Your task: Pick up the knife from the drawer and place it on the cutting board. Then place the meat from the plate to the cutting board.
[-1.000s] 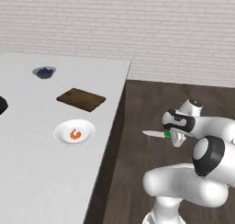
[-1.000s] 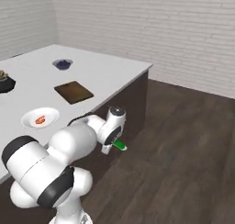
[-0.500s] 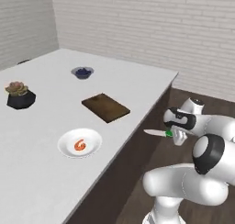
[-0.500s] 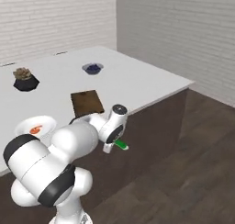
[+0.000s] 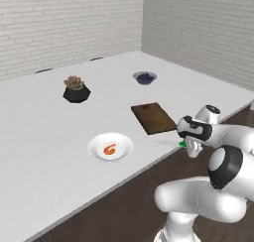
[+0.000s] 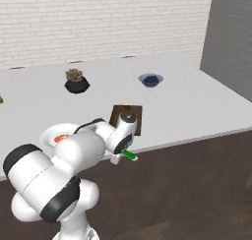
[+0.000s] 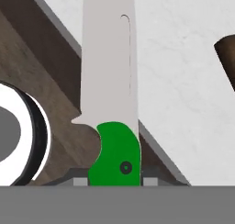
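My gripper (image 5: 190,143) is shut on the knife (image 7: 109,76) by its bright green handle (image 7: 114,156). The silver blade points out over the white counter's front edge. From the right, the gripper (image 6: 121,153) hangs just in front of the counter edge, with the green handle (image 6: 130,156) sticking out beside it. The dark brown cutting board (image 5: 154,118) lies on the counter just behind the gripper; its corner (image 7: 227,58) shows in the hand view. Left of it stands the white plate (image 5: 96,145) with the orange-red meat (image 5: 109,149) on it. The drawer is out of view.
A plant in a black pot (image 5: 76,90) and a small bowl of dark blue things (image 5: 145,77) stand farther back on the white counter (image 5: 44,137). Brick walls close the back and right. Dark wood floor lies in front of the counter edge.
The whole picture has shifted as the base drove along and turned toward the counter. The board and plate now sit closer to the arm. The knife stays in the shut gripper.
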Controlling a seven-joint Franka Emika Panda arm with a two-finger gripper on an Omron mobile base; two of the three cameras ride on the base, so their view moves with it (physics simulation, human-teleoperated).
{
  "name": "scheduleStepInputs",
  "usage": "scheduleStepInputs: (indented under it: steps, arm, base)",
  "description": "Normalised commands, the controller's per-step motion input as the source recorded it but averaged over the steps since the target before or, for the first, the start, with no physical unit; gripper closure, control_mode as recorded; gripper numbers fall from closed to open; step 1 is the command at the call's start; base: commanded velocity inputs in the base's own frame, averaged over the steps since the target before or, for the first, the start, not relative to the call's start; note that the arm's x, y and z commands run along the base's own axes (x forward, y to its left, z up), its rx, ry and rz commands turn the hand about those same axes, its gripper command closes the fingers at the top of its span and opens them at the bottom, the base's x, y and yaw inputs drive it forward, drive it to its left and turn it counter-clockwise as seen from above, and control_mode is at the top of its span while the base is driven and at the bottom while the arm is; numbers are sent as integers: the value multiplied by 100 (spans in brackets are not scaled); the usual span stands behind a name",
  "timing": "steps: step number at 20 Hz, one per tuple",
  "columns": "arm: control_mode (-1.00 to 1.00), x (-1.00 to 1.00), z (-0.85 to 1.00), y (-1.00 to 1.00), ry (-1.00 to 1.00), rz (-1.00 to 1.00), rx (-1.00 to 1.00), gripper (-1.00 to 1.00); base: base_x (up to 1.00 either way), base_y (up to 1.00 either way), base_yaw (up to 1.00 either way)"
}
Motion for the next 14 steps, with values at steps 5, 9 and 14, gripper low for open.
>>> scheduleStepInputs:
  steps: [5,9,14]
  arm:
    - [100,0,0,0,0,0,0,100]
    - [100,0,0,0,0,0,0,100]
    - [100,0,0,0,0,0,0,100]
  base:
    - [7,-67,52]
    - [28,-65,51]
    - [35,-37,50]
